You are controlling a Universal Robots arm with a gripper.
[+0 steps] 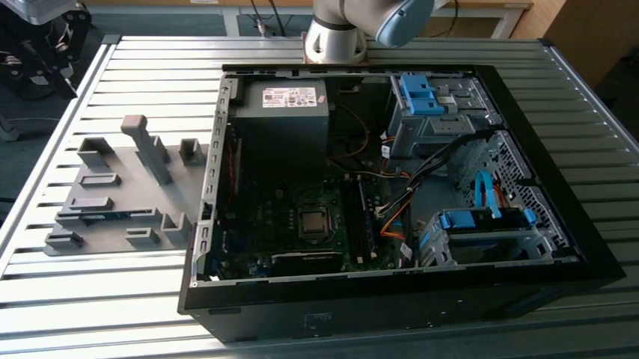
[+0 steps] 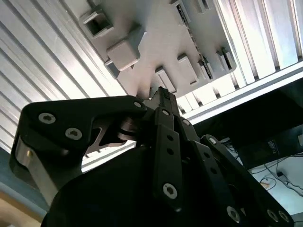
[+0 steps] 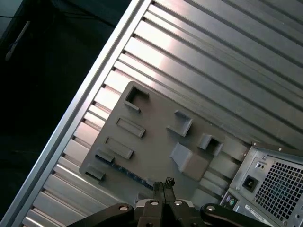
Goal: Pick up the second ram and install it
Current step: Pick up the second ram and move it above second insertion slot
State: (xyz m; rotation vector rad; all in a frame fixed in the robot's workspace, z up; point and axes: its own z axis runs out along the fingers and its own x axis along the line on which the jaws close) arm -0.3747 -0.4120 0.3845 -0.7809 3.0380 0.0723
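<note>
Hand (image 3: 163, 183) seen from above in the first wrist view, held high over the grey fixture (image 3: 156, 142). Its fingertips (image 3: 166, 181) are pressed together and nothing is gripped between them; the same clenched state is seen in the second wrist view (image 2: 160, 92). The ram (image 3: 127, 173), a thin blue-green strip, is seated along one edge of the fixture, close beside the fingertips as pictured but far below them. In the exterior view the ram (image 1: 100, 218) is found near the front edge of the fixture (image 1: 120, 198), flanked by grey blocks. The fixture is laid on the slatted bench (image 1: 100, 292), at the exterior view's left of the open case (image 1: 399, 303) and just beside it. The arm (image 1: 334, 34) is mounted behind the case.
</note>
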